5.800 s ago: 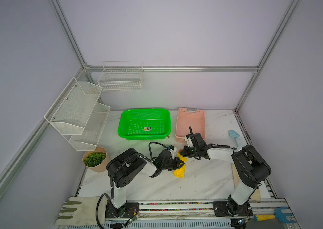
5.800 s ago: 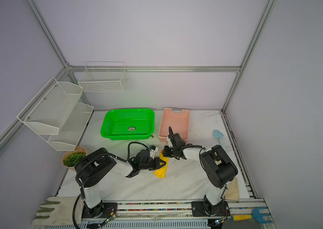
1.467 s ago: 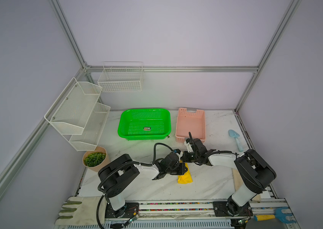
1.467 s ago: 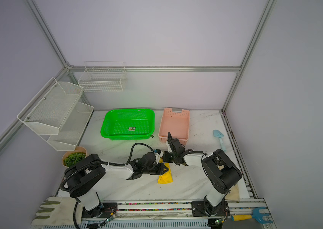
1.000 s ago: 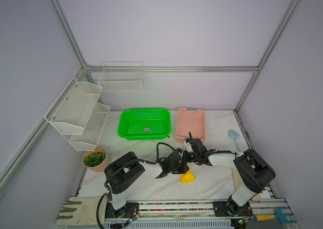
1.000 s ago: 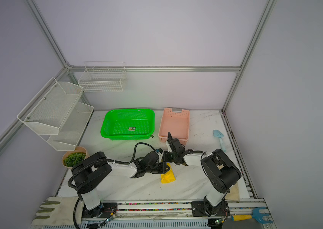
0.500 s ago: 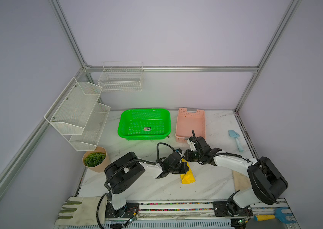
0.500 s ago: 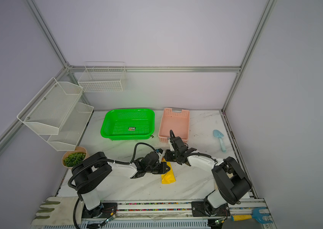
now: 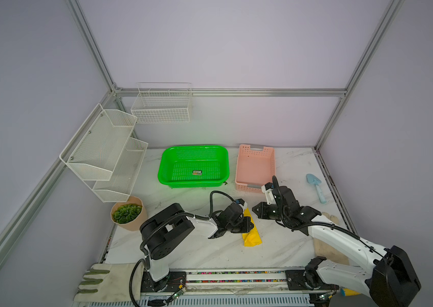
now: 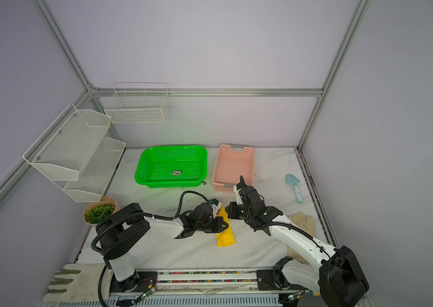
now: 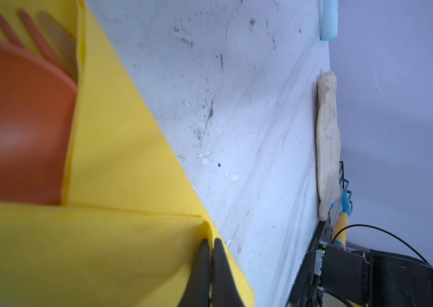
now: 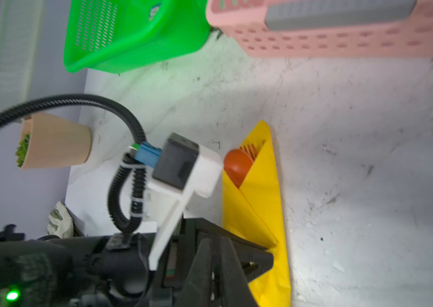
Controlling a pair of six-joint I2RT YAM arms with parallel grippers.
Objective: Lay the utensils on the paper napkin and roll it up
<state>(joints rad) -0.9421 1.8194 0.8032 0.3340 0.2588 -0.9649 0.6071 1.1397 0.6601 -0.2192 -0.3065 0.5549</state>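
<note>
The yellow paper napkin (image 9: 251,231) (image 10: 225,231) lies folded into a long narrow wrap near the middle front of the table. From its far open end show the orange spoon bowl (image 12: 238,164) (image 11: 10,119) and the fork tines (image 12: 249,151) (image 11: 32,34); the knife I cannot make out. My left gripper (image 9: 248,226) (image 10: 223,226) (image 11: 209,240) is shut, pinching a raised fold of the napkin at its middle. My right gripper (image 9: 254,208) (image 10: 228,206) (image 12: 214,243) hovers just right of the napkin's far end, shut and holding nothing.
A green basket (image 9: 194,166) and a pink basket (image 9: 255,167) stand behind. A light-blue trowel (image 9: 316,186) lies far right. One glove (image 9: 327,239) lies under my right arm, another (image 9: 103,279) at the front left. Plant pot (image 9: 127,216) and wire shelves (image 9: 106,151) are left.
My right gripper has come off the napkin's far end and drawn back to the right, and its arm has risen. The left gripper keeps its pinch on the napkin.
</note>
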